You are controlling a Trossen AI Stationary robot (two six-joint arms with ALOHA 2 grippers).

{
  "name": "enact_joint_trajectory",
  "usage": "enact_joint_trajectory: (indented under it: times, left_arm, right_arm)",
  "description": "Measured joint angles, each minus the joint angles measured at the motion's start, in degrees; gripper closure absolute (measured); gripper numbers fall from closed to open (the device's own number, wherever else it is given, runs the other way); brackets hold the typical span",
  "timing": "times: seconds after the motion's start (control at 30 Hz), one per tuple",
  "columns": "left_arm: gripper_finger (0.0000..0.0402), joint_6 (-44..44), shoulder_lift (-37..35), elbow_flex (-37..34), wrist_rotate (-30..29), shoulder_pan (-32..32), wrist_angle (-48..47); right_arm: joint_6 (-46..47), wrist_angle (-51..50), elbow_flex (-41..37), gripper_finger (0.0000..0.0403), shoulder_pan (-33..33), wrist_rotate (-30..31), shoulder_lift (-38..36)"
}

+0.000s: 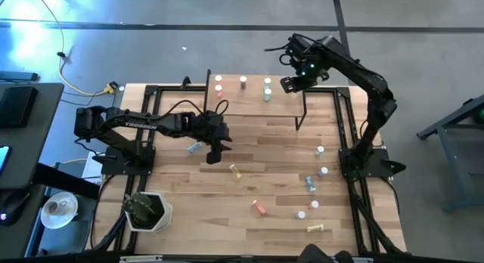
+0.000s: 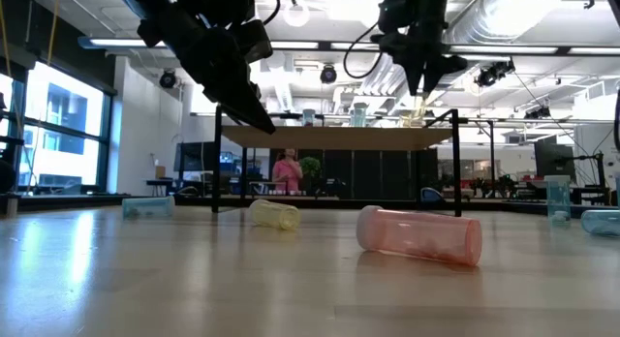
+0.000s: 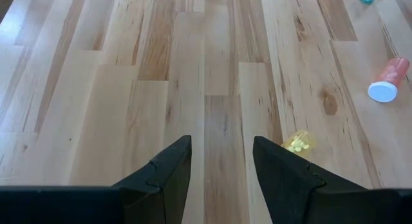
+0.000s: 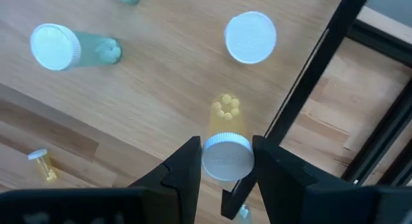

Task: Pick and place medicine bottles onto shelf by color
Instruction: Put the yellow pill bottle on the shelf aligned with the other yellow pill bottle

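Right gripper (image 4: 226,161) clamps yellow bottle (image 4: 226,143) over shelf (image 4: 154,102), apparently; wrist and low views show grip

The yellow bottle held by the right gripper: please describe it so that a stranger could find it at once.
Look at the shelf at the far edge of the table, where the right gripper hovers over its right end. Between its fingers stands a yellow bottle with a white cap. Unlike the other bottles on the shelf, it is gripped at the cap.

Bottles (image 1: 243,82) on shelf (image 1: 257,104) (others (image 1: 311,184) on tabletop (image 1: 257,165))
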Motion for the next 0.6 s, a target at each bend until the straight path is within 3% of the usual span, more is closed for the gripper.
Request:
enact_joint_trajectory:
  times: [0.6]
  left_arm:
    - [0.0243,0.01,0.00,0.00,0.02,0.02,0.03]
  right_arm:
    - [-0.01,0.66,-0.17,0.0277,0.71,-1.12,2.37]
